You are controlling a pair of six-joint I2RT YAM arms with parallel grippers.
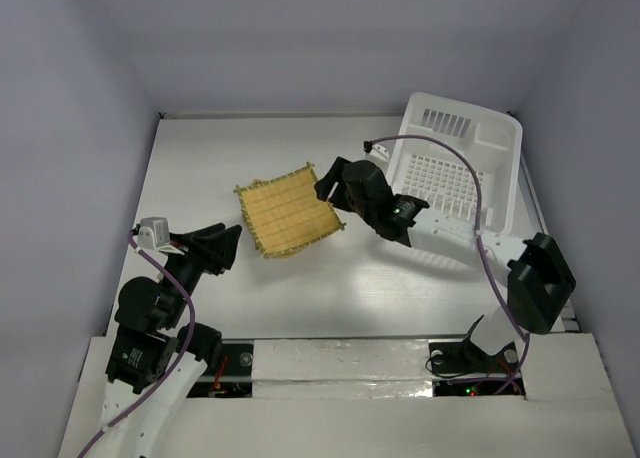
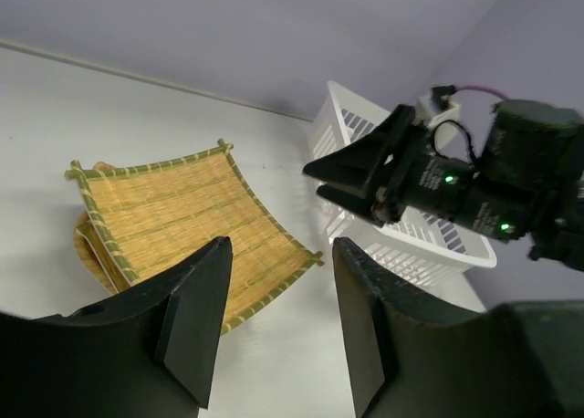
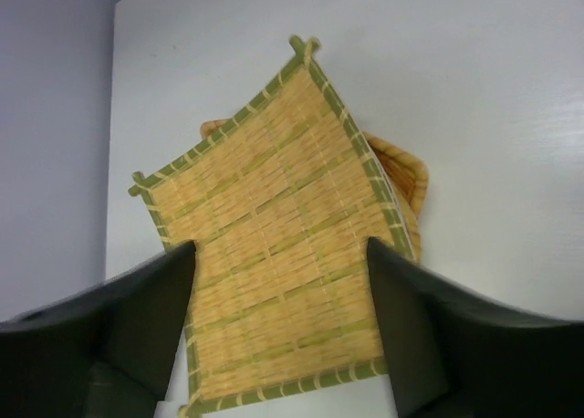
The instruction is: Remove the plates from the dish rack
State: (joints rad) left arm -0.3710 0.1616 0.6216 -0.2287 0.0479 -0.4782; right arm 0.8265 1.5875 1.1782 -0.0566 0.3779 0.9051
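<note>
A square woven plate (image 1: 288, 216) with a green rim lies on top of a small stack of orange plates (image 3: 403, 170) on the table. It also shows in the left wrist view (image 2: 173, 213) and the right wrist view (image 3: 274, 245). My right gripper (image 1: 328, 185) is open and hovers just over the plate's right edge; its jaws stand wide apart and hold nothing (image 3: 281, 249). My left gripper (image 1: 232, 242) is open and empty, just left of the stack (image 2: 280, 254). The white dish rack (image 1: 455, 168) stands at the right, with no plate visible in it.
The rack (image 2: 429, 240) sits tilted against the right wall, close behind my right arm. The white table (image 1: 300, 288) is enclosed by lavender walls on the left, back and right.
</note>
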